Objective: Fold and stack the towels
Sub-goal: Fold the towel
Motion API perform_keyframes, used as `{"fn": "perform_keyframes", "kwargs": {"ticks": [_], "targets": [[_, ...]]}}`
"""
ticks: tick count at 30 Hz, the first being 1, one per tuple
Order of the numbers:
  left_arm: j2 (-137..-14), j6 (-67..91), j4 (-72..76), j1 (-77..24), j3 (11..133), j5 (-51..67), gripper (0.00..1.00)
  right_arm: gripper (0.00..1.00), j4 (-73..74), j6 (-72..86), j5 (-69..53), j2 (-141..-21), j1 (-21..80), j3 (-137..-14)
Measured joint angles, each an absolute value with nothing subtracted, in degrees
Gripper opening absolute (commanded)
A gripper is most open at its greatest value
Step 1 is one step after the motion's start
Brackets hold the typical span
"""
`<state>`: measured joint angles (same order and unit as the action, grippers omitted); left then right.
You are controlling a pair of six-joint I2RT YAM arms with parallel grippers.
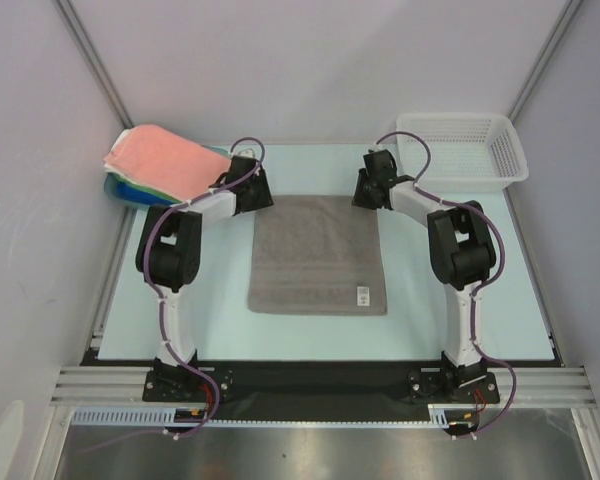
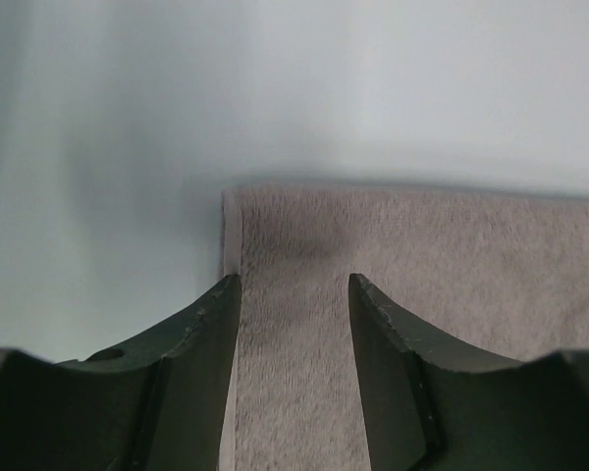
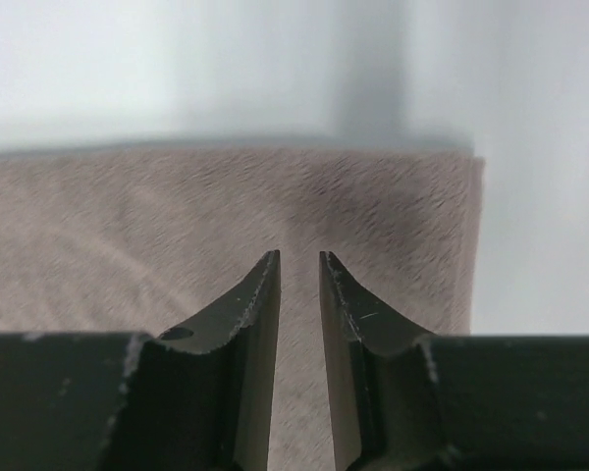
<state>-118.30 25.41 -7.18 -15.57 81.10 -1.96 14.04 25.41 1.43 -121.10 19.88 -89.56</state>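
Observation:
A grey towel [image 1: 318,255] lies flat in the middle of the table, with a small white tag [image 1: 362,295] near its front right corner. My left gripper [image 1: 252,187] hovers at the towel's far left corner [image 2: 238,201], open, with cloth showing between its jaws [image 2: 294,280]. At the far right corner, my right gripper [image 1: 368,188] has its jaws only a narrow gap apart [image 3: 299,255], and nothing is pinched between them. The grey towel [image 3: 128,226] fills the lower part of the right wrist view. A salmon pink towel [image 1: 165,158] tops a stack at the far left.
The stack rests on a blue tray [image 1: 118,190], with green and blue towel edges showing under the pink one. A white perforated basket [image 1: 460,150] stands at the far right corner. Grey walls enclose the table on three sides.

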Motion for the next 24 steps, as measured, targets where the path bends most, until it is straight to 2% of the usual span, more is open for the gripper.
{"fn": "perform_keyframes", "kwargs": {"ticks": [7,14,24], "targets": [[-124.1,25.7,-11.1,-15.6,88.3,-4.4,0.51,0.27,15.1,25.4,0.1,-125.2,15.5,-91.2],[-124.6,26.0,-12.6,-15.6,89.4,-7.1,0.52,0.27,15.1,25.2,0.1,-125.5,13.4,-91.6],[-124.7,25.4,-15.1,-15.4,90.6,-10.6,0.54,0.34,14.7,23.9,1.1,-125.5,13.3,-91.6]]}}
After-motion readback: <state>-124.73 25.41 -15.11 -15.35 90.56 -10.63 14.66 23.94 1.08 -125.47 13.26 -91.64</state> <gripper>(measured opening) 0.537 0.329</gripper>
